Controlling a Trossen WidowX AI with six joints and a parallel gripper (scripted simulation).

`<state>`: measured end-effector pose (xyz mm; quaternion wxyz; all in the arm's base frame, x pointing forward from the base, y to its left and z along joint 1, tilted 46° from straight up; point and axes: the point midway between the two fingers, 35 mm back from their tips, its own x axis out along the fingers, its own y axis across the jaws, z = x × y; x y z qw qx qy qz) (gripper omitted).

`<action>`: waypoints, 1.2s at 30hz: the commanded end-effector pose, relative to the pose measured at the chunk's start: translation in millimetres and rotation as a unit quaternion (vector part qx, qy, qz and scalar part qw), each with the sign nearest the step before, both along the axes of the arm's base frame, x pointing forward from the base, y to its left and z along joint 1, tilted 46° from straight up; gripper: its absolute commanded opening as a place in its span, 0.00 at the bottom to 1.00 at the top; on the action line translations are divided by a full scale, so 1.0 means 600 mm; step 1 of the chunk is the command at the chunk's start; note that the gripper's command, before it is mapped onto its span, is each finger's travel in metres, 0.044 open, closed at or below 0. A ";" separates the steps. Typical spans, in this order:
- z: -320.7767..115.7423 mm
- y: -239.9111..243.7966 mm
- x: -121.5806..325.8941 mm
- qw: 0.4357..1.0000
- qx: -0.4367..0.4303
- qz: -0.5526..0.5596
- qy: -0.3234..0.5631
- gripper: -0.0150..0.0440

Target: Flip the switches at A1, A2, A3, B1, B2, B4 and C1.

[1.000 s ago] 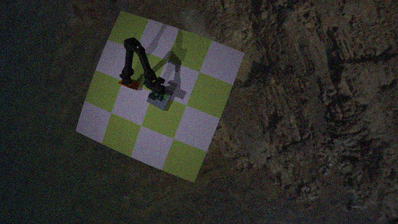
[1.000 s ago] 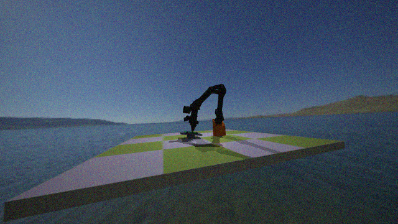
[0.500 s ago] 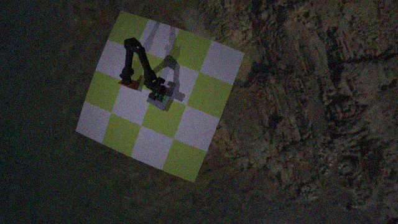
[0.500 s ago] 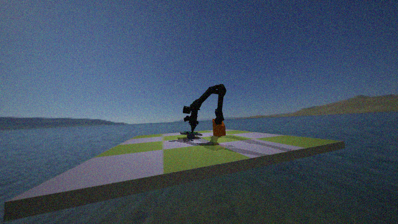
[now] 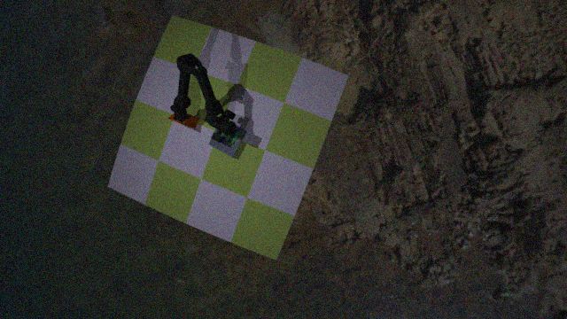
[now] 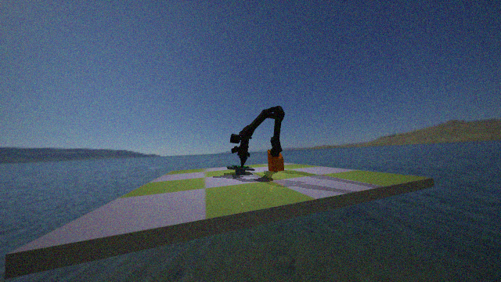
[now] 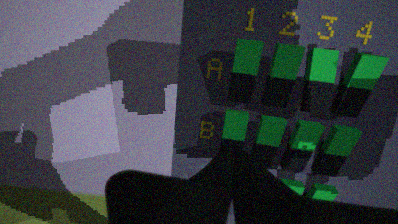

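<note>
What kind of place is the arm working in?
Seemingly outdoors, on open water: a checkered platform carries the arm, rippled water surrounds it in the exterior view, and a brown hill rises beyond under open sky.

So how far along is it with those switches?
Done: I can't confirm any; the tilts of rows A and B on the panel are visible, but not which tilt means done. In hand: the closed end effector is low near B1 and B2. Left: lifting clear; C1 is hidden.
</note>
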<state>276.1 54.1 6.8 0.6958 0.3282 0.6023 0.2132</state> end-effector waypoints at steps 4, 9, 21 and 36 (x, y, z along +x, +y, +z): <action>-0.003 0.004 -0.001 1.000 0.003 0.001 0.003 0.25; 0.018 -0.022 -0.001 1.000 -0.002 0.003 0.004 0.25; 0.062 -0.089 -0.002 1.000 0.003 0.010 0.012 0.25; 0.009 -0.063 0.021 1.000 0.005 0.019 0.021 0.25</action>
